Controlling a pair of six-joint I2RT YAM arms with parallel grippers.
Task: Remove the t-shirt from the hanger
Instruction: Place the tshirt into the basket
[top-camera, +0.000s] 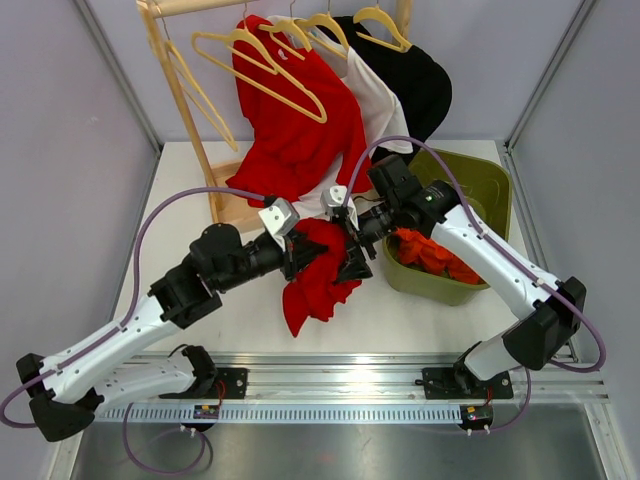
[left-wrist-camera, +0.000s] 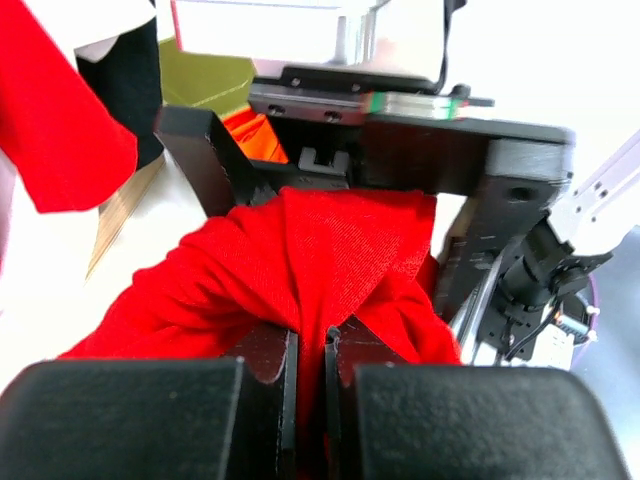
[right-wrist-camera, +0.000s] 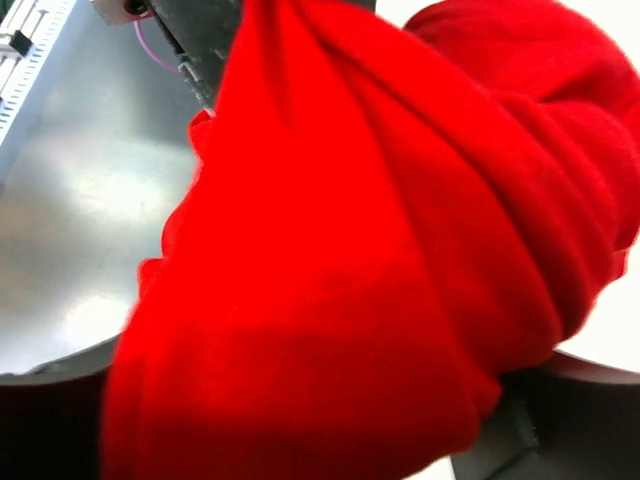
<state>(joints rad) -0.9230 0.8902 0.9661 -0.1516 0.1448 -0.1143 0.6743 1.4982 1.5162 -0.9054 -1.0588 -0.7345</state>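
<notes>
A bunched red t-shirt (top-camera: 318, 272) hangs between my two grippers above the table, in front of the rack. My left gripper (top-camera: 303, 252) is shut on a fold of it; the left wrist view shows the cloth (left-wrist-camera: 320, 250) pinched between the closed fingers (left-wrist-camera: 272, 350). My right gripper (top-camera: 352, 262) faces it from the right, jaws wide apart, with the cloth (right-wrist-camera: 380, 250) bulging between them. An empty wooden hanger (top-camera: 262, 66) sits on the rack. Whether the held shirt joins the red shirt (top-camera: 295, 130) hanging behind, I cannot tell.
The wooden rack (top-camera: 180, 95) stands at the back left with several hangers, a white shirt (top-camera: 378, 105) and a black shirt (top-camera: 420, 85). A green bin (top-camera: 490, 180) at the right holds orange-red cloth (top-camera: 435, 255).
</notes>
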